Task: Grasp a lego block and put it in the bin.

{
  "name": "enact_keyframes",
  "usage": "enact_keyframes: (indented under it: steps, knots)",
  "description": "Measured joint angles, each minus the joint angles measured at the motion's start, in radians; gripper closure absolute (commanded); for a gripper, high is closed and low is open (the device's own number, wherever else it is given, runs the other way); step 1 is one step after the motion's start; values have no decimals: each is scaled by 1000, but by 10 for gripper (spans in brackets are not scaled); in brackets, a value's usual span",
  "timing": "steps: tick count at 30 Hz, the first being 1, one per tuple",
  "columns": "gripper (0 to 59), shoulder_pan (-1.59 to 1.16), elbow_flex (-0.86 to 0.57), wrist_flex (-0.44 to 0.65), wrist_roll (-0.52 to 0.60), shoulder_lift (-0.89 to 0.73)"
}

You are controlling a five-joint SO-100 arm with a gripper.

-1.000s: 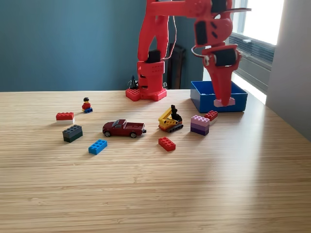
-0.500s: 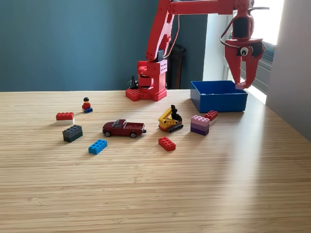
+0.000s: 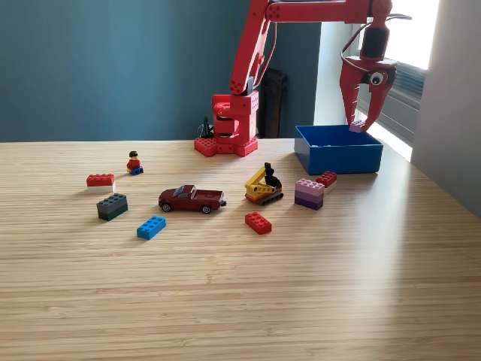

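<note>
— Pink plastic is showing between the fingers of our gripper [image 3: 361, 120]: we are pinching a small lego block [image 3: 358, 125] above the far right part of the bin [image 3: 338, 159], at the exterior view's right.

— Are we gripping it firmly?

— We are judging so; the jaws are standing narrowed around the block, though only a sliver of it is showing. Being hard, light and smooth, it is likely slipping easily unless we are pressing on its flat sides, not its studs.

— Which way is it pointing?

— We are not telling that for sure. It is looking wider than tall, so its long axis is probably lying roughly level, across the jaws.

— And the bin?

— It is sitting on the wooden table [image 3: 301, 301], long side running left to right, near the arm's base [image 3: 228, 135]. Other blocks are lying on the table: a purple stack [image 3: 309, 193] and a red brick [image 3: 258, 222] nearer us, a blue brick [image 3: 151, 227] at left.
</note>
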Motion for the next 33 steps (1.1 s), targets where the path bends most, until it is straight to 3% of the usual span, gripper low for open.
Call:
enact_keyframes:
  steps: [4,7,10,15,16,21,33]
  knots:
    - [321,-8,60,0,-44,0]
    - [267,-8,72,0,-41,0]
    - [293,-8,75,0,-41,0]
    - [491,14,55,0,-29,12]
    - [501,40,35,0,-14,12]
    - [524,207,-60,0,41,12]
    - [529,611,-160,0,34,12]
